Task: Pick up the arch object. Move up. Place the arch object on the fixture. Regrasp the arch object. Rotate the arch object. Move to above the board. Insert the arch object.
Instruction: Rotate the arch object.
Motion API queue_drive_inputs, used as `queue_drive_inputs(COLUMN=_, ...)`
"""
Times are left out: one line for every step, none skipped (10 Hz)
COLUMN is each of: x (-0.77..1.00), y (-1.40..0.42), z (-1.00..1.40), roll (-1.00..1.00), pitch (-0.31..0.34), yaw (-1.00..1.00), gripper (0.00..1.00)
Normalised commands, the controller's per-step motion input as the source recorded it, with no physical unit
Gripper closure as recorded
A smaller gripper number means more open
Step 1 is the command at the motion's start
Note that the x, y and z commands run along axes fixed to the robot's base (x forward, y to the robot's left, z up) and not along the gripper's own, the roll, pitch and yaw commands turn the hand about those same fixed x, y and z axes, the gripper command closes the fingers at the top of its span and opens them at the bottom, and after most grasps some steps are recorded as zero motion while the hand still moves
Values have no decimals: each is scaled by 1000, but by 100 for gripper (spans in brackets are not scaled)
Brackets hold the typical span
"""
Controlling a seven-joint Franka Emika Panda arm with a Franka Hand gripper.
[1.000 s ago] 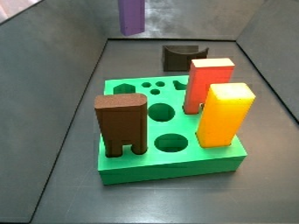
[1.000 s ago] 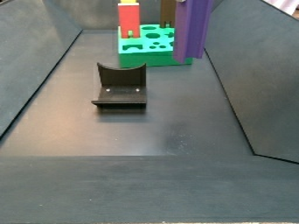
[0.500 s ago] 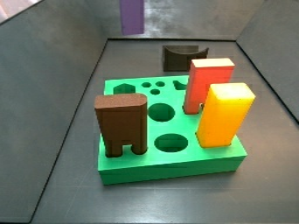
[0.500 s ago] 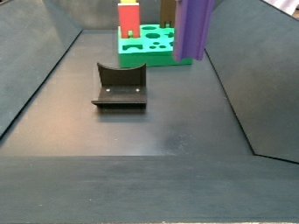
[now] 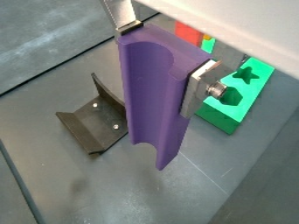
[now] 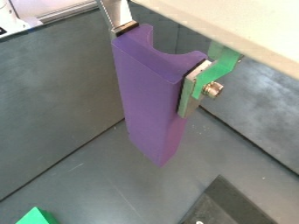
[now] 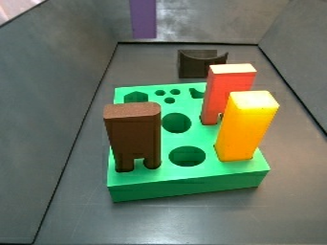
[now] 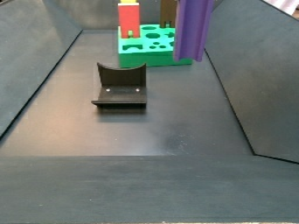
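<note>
**A:** Where is your piece right now?

**B:** The arch object (image 5: 155,101) hangs upright in the air, and you have the gripper (image 5: 160,51) with its jaws clamped on the arch object near its top end: one silver finger (image 5: 198,85) presses a flat side and the other finger (image 5: 121,16) shows at the far edge. In a side view the purple arch object (image 7: 143,16) sits at the upper edge of the frame, well above the table (image 7: 192,220).

**A:** And the fixture?

**B:** The fixture (image 5: 93,122) lies at the lower left of a wrist view, below and beside the hanging block, not touching it. The board (image 7: 185,153) is apart from it, carrying the brown two-legged block (image 7: 132,136), the red block (image 7: 227,91) and the yellow block (image 7: 246,124).

**A:** What should I worry about?

**B:** Your grip is high on a long piece, so most of its length hangs free below the jaws. I judge that a fast descent or a bump on the fixture's raised rim could swing or slip it. If you come down off-centre, it may land on the rim rather than in the scooped seat and tip when you let go.
</note>
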Motion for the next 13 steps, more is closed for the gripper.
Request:
queue_drive_inputs(x=13, y=3, z=-1000, roll=-341, pitch=17, yaw=-105, gripper=100)
queue_drive_inputs(x=19, y=12, z=-1000, roll=-300, pitch=-12, yaw=-83, gripper=100)
queue_drive_inputs(x=11, y=15, z=-1000, roll=-252, pitch=-40, yaw=-71, gripper=100)
queue_drive_inputs(x=-1, y=18, z=-1000, roll=-203, pitch=-70, yaw=-61, gripper=100)
queue_drive_inputs(x=-4, y=28, z=-1000, roll=-172, pitch=-80, yaw=-57, gripper=100)
queue_drive_inputs(x=2, y=30, z=-873, roll=-154, pitch=-77, yaw=-56, gripper=100)
queue_drive_inputs(x=8, y=33, z=-615, roll=-122, pitch=-60, yaw=-55, gripper=100)
queue_drive_inputs(x=10, y=34, z=-432, roll=-97, pitch=-53, yaw=-56, gripper=100)
queue_drive_inputs(x=7, y=34, z=-197, roll=-65, pitch=-48, yaw=-56, gripper=100)
queue_drive_inputs(x=7, y=34, z=-197, roll=-65, pitch=-48, yaw=-56, gripper=100)
queue_drive_inputs(x=-15, y=29, z=-192, roll=-65, pitch=-32, yaw=-56, gripper=100)
queue_drive_inputs(x=-13, y=30, z=-192, roll=-65, pitch=-32, yaw=-55, gripper=100)
queue_drive_inputs(x=-10, y=30, z=-190, roll=-65, pitch=-33, yaw=-56, gripper=100)
